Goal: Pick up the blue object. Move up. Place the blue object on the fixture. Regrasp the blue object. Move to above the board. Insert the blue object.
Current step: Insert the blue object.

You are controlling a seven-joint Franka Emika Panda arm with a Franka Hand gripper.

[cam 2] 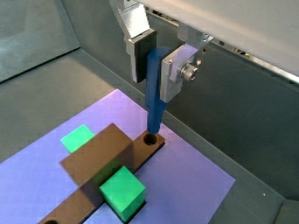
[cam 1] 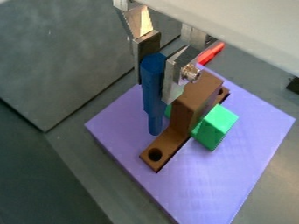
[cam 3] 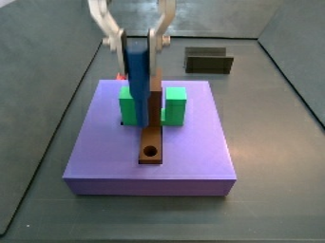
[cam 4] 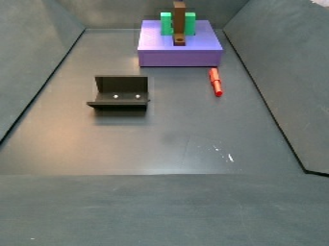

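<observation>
Jaws of gripper [cam 2: 158, 54] clenched on blue object [cam 2: 155, 92] | peg upright, tip at brown bar [cam 2: 100, 171] hole [cam 2: 152, 138] below | step: insert | next: lower straight down

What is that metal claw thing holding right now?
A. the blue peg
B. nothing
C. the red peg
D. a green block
A: in both wrist views the tool is above the board, its silver fingers clamped on the upright blue peg, whose lower end is near the hole in the brown bar.
</observation>
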